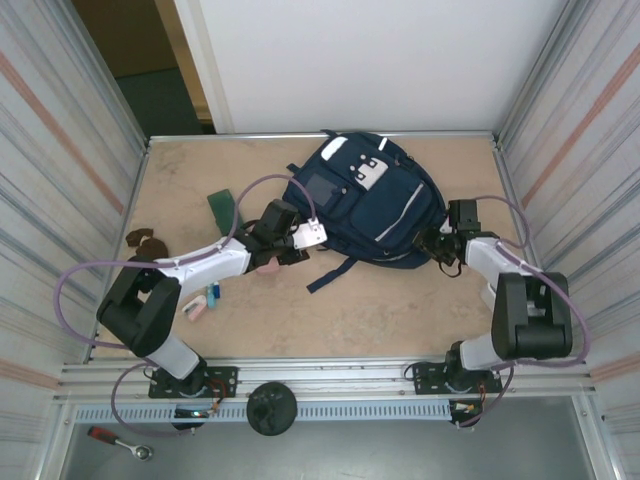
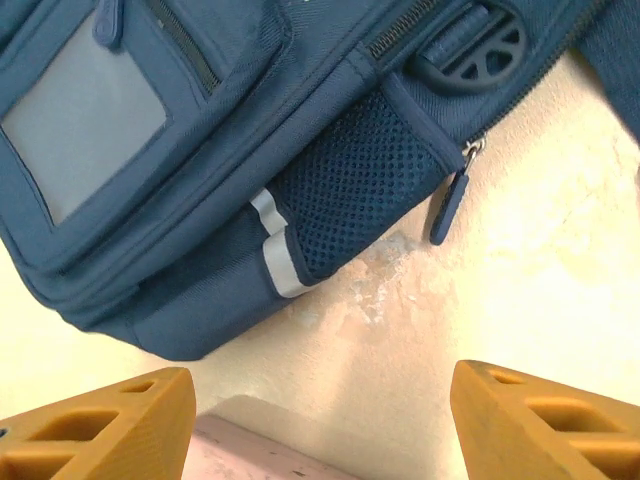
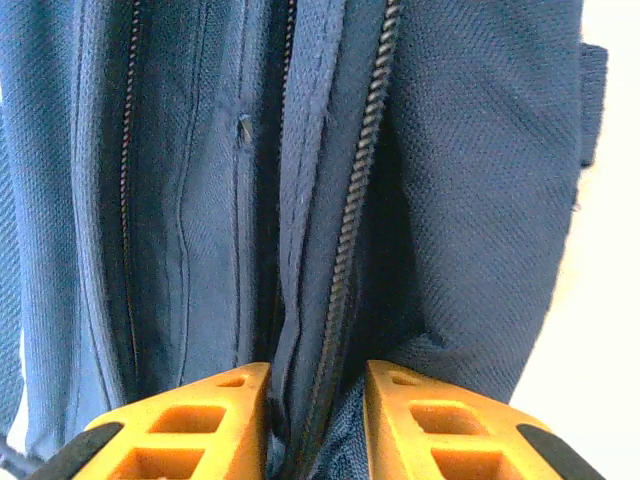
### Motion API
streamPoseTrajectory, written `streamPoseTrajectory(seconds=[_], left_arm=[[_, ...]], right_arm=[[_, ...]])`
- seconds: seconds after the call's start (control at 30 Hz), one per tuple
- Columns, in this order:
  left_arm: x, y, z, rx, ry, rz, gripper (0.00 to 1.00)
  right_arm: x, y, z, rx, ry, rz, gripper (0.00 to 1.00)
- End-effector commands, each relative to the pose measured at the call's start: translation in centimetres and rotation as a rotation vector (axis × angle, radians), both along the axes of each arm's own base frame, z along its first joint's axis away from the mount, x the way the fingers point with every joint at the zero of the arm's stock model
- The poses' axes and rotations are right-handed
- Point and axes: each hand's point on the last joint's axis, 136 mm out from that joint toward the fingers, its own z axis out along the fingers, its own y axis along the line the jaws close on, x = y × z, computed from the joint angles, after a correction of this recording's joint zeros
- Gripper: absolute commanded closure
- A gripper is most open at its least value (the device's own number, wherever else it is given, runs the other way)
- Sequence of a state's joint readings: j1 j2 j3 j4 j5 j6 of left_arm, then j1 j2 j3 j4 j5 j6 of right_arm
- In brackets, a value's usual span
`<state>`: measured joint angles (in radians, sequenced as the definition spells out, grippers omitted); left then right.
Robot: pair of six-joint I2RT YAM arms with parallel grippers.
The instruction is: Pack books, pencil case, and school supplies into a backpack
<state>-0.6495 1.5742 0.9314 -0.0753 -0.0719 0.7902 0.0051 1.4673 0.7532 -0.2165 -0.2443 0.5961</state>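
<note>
Left wrist view: we see just a pink edge of the pencil case (image 2: 262, 445), cut off at the frame bottom between the left gripper's (image 2: 320, 385) wide-apart, released fingers, just near of the backpack (image 2: 200, 170). In the top external view we find the school supplies (image 1: 208, 297) near-left. The right gripper (image 3: 315, 378) is clenched on backpack fabric beside a zipper (image 3: 345, 240).

The tan table (image 1: 330, 320) carries the backpack (image 1: 365, 200), pens (image 1: 212, 295), a green piece (image 1: 222, 207) and brown lumps (image 1: 147, 240).

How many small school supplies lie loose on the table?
2: a slim blue-and-white marker and a tiny pink eraser-like piece, side by side close to the left arm. More may hide under that arm.
</note>
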Motion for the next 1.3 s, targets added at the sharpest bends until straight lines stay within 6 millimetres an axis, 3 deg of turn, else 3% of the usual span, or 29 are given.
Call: streamPoseTrajectory(seconds=[0.0,0.2,0.43,0.7,0.8,0.93,1.1,1.27], left_arm=[[0.9,-0.1,0.8,0.098,-0.101,-0.140,0.32],[1.5,-1.9,-0.5,0.154,-0.107,-0.284,0.32],[3.8,-4.5,-2.0,0.194,-0.099,-0.388,0.34],[3.7,-5.1,-5.7,0.229,0.013,-0.443,0.50],[3.7,-5.0,-6.5,0.223,0.032,-0.436,0.54],[4.6,-4.5,-7.4,0.245,0.026,-0.399,0.68],[3.9,-5.1,-5.9,0.144,0.028,-0.361,0.85],[3.0,-6.4,-2.6,-0.044,0.064,-0.294,0.95]], right_arm=[[2.9,-1.8,0.5,-0.054,-0.034,-0.033,0.74],[5.4,-3.3,0.0,-0.120,-0.016,-0.033,0.75],[6.0,-2.8,-0.4,-0.102,-0.010,-0.003,0.73],[6.0,-2.7,-0.6,-0.084,-0.004,0.017,0.70],[6.7,-2.3,-0.2,-0.060,-0.017,0.028,0.67],[8.4,-1.3,0.0,-0.049,-0.015,0.057,0.66],[11.2,0.0,0.8,-0.041,-0.039,0.086,0.64],[13.5,0.2,3.1,-0.074,-0.056,0.111,0.58]])
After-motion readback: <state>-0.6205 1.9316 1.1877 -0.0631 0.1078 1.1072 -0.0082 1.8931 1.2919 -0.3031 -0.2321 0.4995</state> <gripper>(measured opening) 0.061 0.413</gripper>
